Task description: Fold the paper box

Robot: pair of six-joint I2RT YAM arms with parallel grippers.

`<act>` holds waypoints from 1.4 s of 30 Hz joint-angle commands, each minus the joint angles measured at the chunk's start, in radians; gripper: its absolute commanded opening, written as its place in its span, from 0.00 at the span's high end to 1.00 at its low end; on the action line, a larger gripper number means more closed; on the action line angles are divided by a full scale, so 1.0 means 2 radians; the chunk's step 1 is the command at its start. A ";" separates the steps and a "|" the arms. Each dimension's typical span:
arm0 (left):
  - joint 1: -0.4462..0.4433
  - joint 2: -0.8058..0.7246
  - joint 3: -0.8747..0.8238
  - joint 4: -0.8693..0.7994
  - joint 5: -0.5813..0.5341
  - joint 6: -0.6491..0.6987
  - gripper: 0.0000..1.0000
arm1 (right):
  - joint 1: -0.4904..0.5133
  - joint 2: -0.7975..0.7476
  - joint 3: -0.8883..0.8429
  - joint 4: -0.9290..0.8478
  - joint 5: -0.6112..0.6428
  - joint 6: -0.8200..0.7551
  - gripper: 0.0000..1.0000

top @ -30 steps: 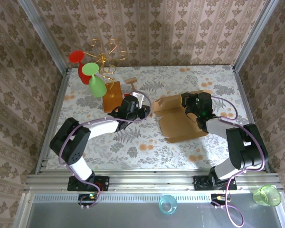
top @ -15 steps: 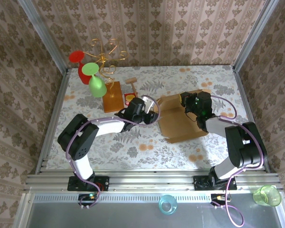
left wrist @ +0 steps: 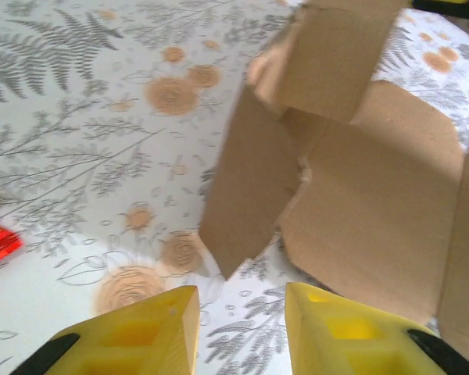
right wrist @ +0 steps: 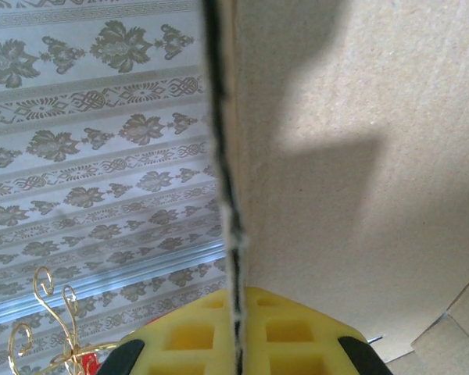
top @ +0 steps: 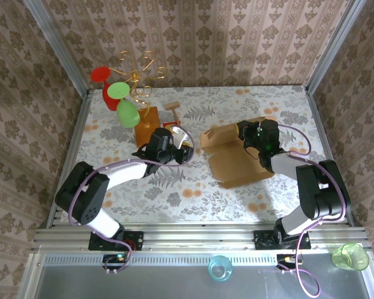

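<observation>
While the paper box (top: 235, 163) lies on the bench (top: 193, 193) toward its right edge, one raised edge is clenched by the right tool (top: 252, 134); the left tool (left wrist: 241, 312) is seen released and empty, near the box.

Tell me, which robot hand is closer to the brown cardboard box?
Right. The right gripper pinches a raised edge of the paper box; the left gripper sits open just left of it, not touching.
</observation>
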 commanded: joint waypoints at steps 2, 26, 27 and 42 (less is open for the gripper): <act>0.015 0.046 0.064 -0.066 -0.028 0.035 0.73 | -0.002 0.007 0.005 -0.044 -0.008 -0.012 1.00; -0.032 0.146 0.114 0.027 0.027 0.152 0.71 | -0.004 0.015 0.007 -0.036 -0.023 -0.015 1.00; -0.033 0.148 0.117 0.025 0.026 0.154 0.71 | -0.004 0.015 0.007 -0.036 -0.024 -0.015 1.00; -0.051 0.152 0.132 0.024 0.040 0.161 0.73 | -0.004 0.022 0.009 -0.030 -0.026 -0.011 1.00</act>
